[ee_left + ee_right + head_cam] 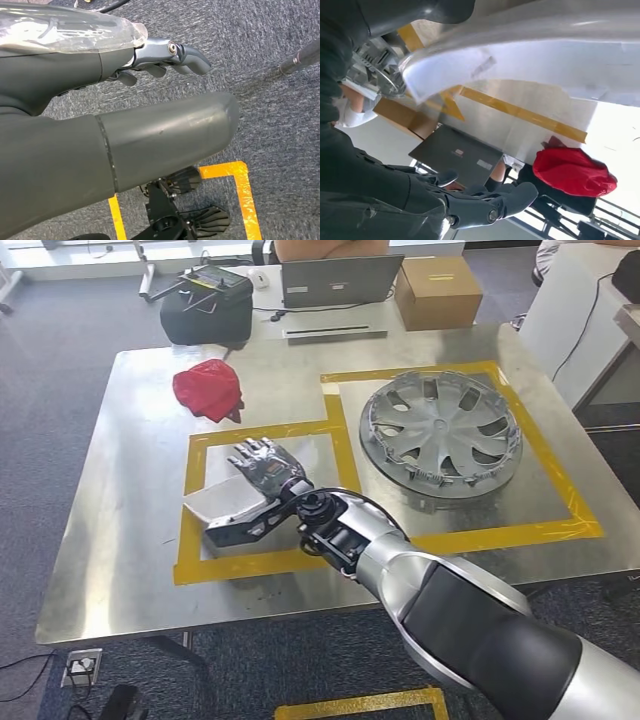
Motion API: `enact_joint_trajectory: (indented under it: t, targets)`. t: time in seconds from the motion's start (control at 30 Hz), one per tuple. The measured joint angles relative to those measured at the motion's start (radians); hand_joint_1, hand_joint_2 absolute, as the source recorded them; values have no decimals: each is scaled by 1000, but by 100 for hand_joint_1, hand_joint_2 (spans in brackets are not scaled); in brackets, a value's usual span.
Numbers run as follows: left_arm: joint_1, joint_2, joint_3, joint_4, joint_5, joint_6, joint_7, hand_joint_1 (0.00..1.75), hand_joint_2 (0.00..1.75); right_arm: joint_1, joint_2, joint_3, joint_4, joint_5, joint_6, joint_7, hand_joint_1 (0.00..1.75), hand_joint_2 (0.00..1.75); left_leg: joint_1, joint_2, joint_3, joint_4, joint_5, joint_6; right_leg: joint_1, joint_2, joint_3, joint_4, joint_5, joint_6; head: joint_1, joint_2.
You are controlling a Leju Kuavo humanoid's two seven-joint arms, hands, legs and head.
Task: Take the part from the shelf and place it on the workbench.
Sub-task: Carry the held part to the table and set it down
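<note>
Right robot hand lies on the part, inside the smaller taped square on the counter.

I see the white part in the yellow tape square; the right robot hand lies on top with fingers extended, and I cannot tell whether it grips. The larger taped square at 3 o'clock holds a silver hubcap. A red cloth sits at 11 o'clock, outside the tape. The left robot hand hangs over the carpet, fingers loosely curled, holding nothing.
</note>
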Motion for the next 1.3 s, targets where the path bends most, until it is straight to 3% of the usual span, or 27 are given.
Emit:
enact_joint_trajectory:
  t: [0.63,0.8,0.97,1.07,1.2,1.3]
  targets:
    - [0,0,0,0,1,0,4,0,0,-12,6,-55,0,-15,-22,-42,0,175,0,0,0,0,0,0,0,0,1,0,0,0,0,0]
    - [2,1,0,0,15,0,4,0,0,-16,6,-76,-6,-76,-32,-122,0,175,0,0,0,0,0,0,0,0,0,0,0,0,0,0]
    - [12,8,0,0,36,0,-2,0,0,-21,-6,-135,-46,-204,-4,-255,0,175,0,0,1,0,0,0,0,0,1,0,0,0,0,0]
    - [23,14,0,0,48,0,-10,0,0,-7,-50,-166,-127,-299,94,-265,0,175,0,0,2,0,0,0,0,0,2,-1,0,0,0,0]
    - [46,28,3,0,65,0,-19,0,0,46,-157,-234,-346,-630,367,-192,0,175,0,0,4,0,0,0,0,0,3,-1,0,0,1,0]
    - [58,37,4,0,74,0,-21,0,0,88,-230,-296,-512,-959,486,-130,0,175,0,0,4,0,0,1,-1,0,3,-2,1,1,2,0]
